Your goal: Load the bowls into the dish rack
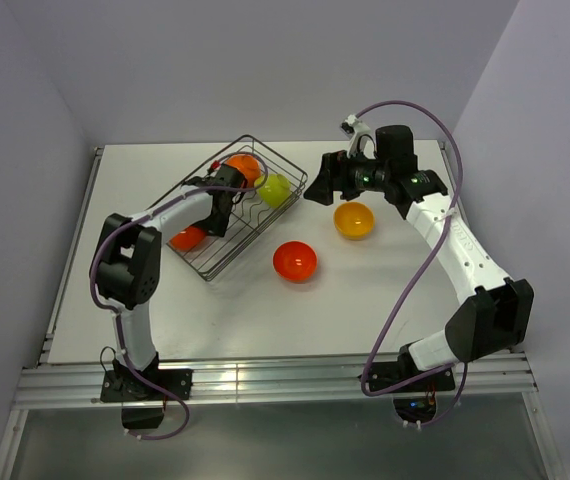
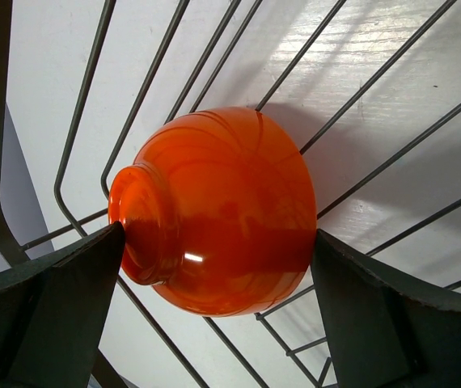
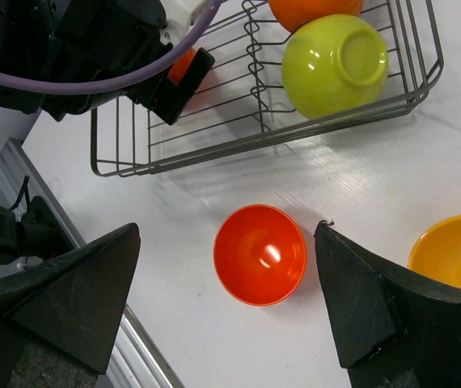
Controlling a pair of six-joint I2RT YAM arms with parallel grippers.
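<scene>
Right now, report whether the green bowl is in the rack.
In: the green bowl sits inside the dish rack, enclosed by its wire walls.

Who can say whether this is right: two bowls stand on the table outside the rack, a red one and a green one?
Not quite. Beside the red bowl on the table stands the yellow bowl, not the green bowl, which lies in the rack. The top view shows it.

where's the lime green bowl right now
In the top view the lime green bowl lies inside the dish rack, at its far right end, right beside an orange bowl.
</scene>
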